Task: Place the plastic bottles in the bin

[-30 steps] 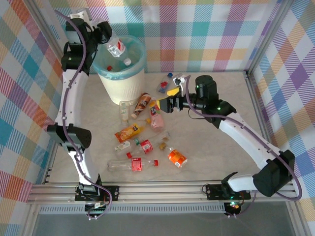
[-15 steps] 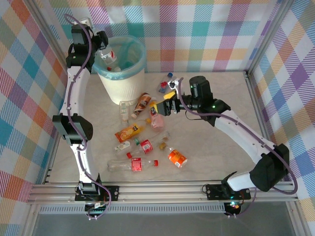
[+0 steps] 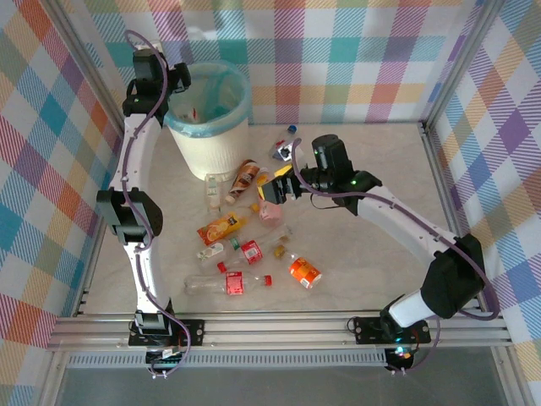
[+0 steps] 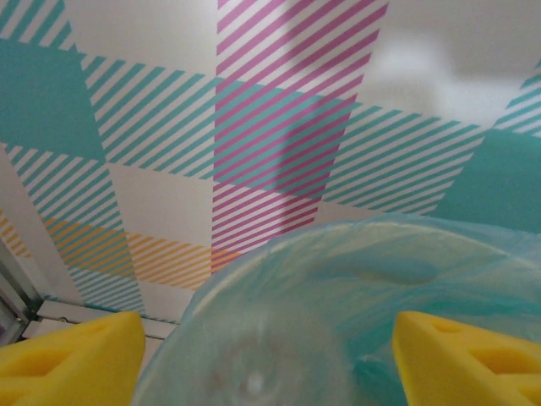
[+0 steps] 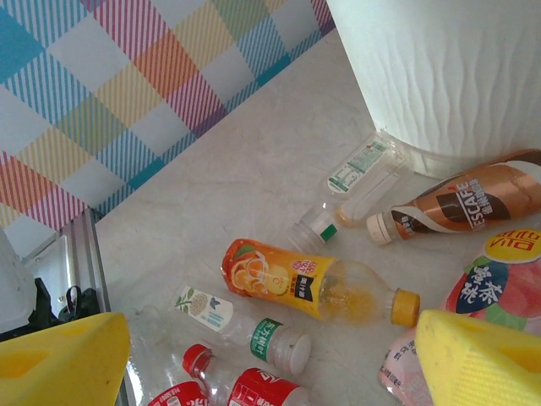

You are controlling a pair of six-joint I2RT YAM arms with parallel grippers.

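Hovering beside the bin [image 3: 211,152] with left fingers [image 4: 68,355] released and empty; poised above the bottles [image 5: 279,279] on the worktop [image 5: 211,194] with right fingers [image 5: 59,359] spread wide for a pick.

Pale marble-patterned tabletop [image 3: 389,148], enclosed at the back and both sides by wall panels [image 3: 355,51] printed in pastel plaid of teal, magenta, orange and yellow. Aluminium frame rails [image 3: 287,331] line the near edge; slanting posts [image 3: 462,63] mark the corners. Even lighting, soft shadows.
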